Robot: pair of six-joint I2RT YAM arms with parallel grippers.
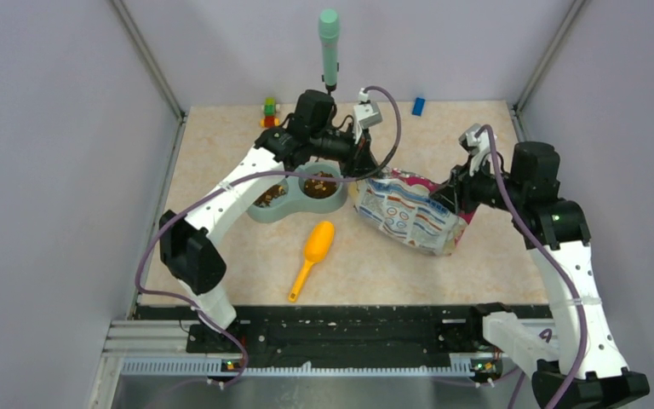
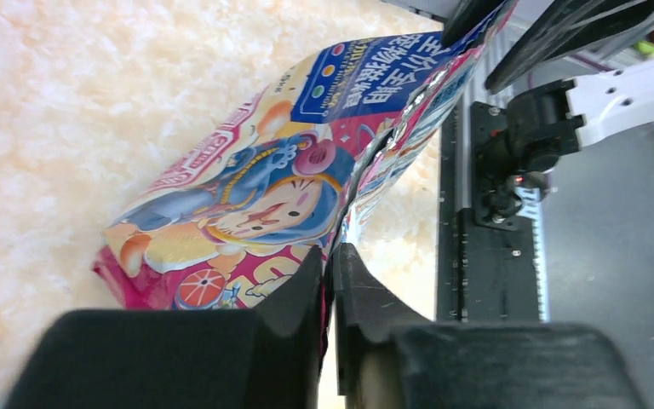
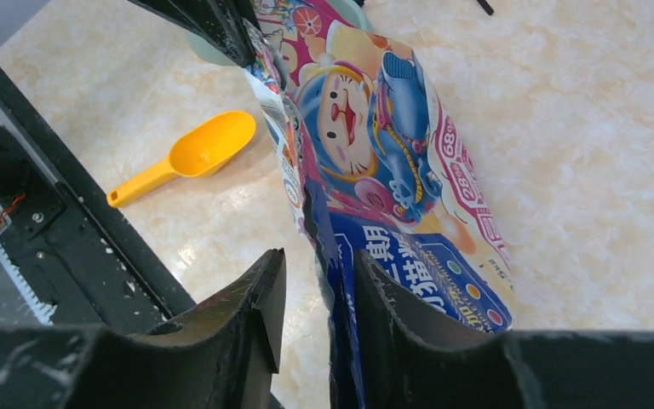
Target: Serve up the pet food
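Dark-brown pet food lies in both cups of the grey-green double bowl. The glossy cat food bag stretches on its side between my two grippers. My left gripper is shut on one edge of the bag, beside the bowl. At the bag's other end, my right gripper stands open. The blue edge of the bag hangs between its fingers, against the right one. The orange-yellow scoop lies empty on the table in front of the bowl, and it also shows in the right wrist view.
A green-headed stick stands upright at the back. A small stack of toy blocks and a blue block lie by the back wall. The black rail runs along the near table edge.
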